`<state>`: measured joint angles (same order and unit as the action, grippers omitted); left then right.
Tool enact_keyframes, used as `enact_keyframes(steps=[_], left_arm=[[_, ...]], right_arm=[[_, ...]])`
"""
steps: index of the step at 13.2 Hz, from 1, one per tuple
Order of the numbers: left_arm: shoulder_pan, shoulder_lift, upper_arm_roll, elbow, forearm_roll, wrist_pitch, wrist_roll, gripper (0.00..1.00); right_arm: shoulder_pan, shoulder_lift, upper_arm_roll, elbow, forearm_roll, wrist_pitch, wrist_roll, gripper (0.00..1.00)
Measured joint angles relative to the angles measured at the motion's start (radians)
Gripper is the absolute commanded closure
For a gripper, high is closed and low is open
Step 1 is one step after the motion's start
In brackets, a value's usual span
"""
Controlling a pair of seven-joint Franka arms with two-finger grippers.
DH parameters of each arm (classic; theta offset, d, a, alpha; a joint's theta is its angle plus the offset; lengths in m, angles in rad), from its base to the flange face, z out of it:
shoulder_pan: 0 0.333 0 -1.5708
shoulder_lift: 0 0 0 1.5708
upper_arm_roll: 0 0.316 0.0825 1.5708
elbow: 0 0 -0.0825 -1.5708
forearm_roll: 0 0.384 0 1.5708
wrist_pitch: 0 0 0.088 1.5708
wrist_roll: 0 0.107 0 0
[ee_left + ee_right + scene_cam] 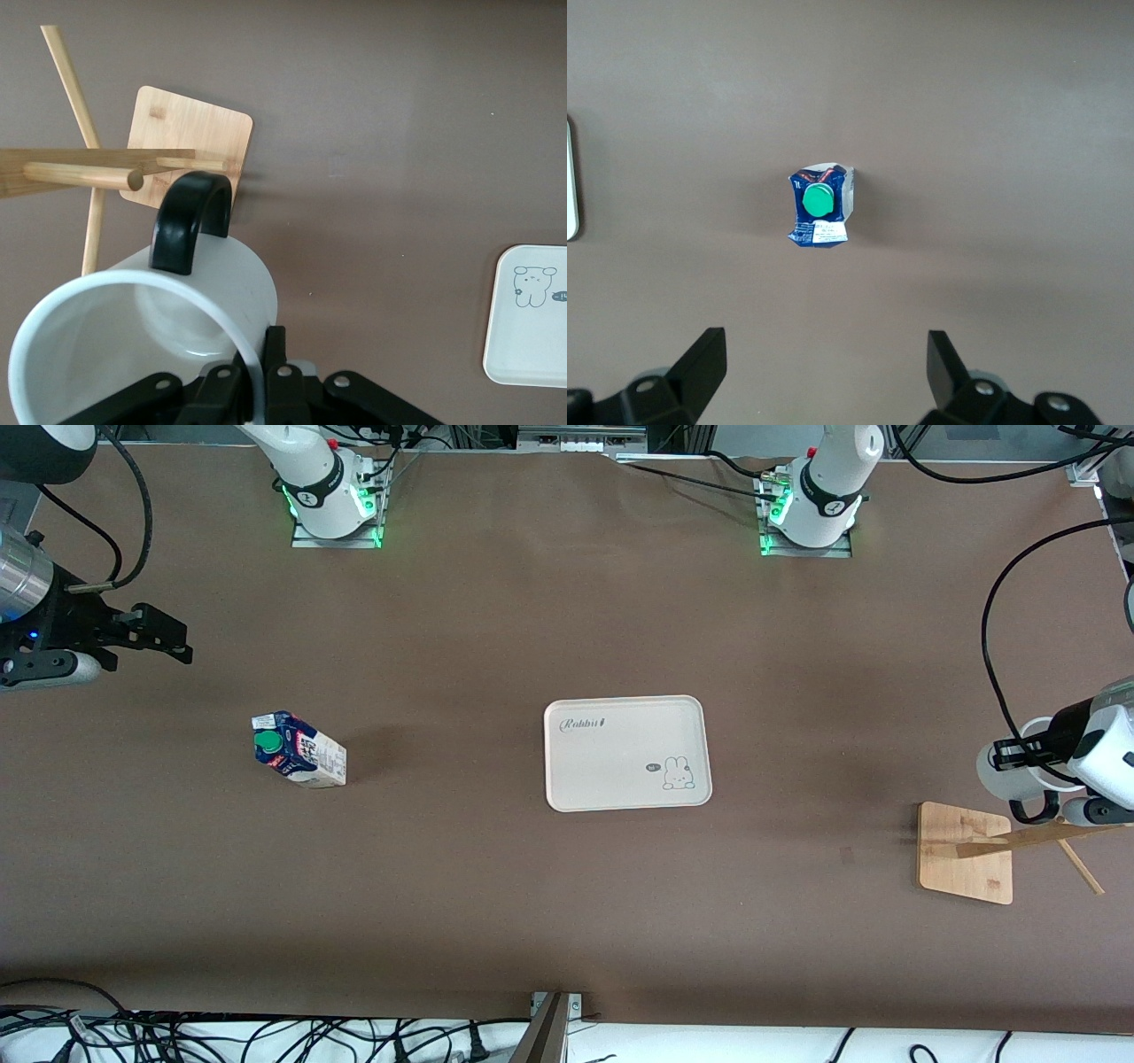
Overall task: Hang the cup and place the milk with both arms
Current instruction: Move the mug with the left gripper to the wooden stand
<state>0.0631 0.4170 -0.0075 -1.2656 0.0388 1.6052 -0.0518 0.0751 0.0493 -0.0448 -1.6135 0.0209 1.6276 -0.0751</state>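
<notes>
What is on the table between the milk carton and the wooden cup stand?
The front view shows the white rabbit tray lying between the milk carton and the wooden cup stand; otherwise that stretch is bare brown table.

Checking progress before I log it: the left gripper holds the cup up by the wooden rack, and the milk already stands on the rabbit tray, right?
Not quite. The left gripper does hold the cup by the wooden rack, but the front view shows the milk standing on the bare table, toward the right arm's end, apart from the rabbit tray.
</notes>
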Motion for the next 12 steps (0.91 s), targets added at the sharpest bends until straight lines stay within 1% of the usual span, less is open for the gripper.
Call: enact_keyframes(steps=[6, 12], left_arm=[[0.029, 0.039, 0.000, 0.069, 0.000, 0.000, 0.027, 1.00], [0.086, 0.064, 0.000, 0.076, 0.000, 0.000, 0.067, 1.00]], right_arm=[[-0.001, 0.001, -0.001, 0.004, -0.001, 0.002, 0.002, 0.00], [-0.002, 0.006, -0.002, 0.005, -0.003, 0.001, 0.002, 0.00]])
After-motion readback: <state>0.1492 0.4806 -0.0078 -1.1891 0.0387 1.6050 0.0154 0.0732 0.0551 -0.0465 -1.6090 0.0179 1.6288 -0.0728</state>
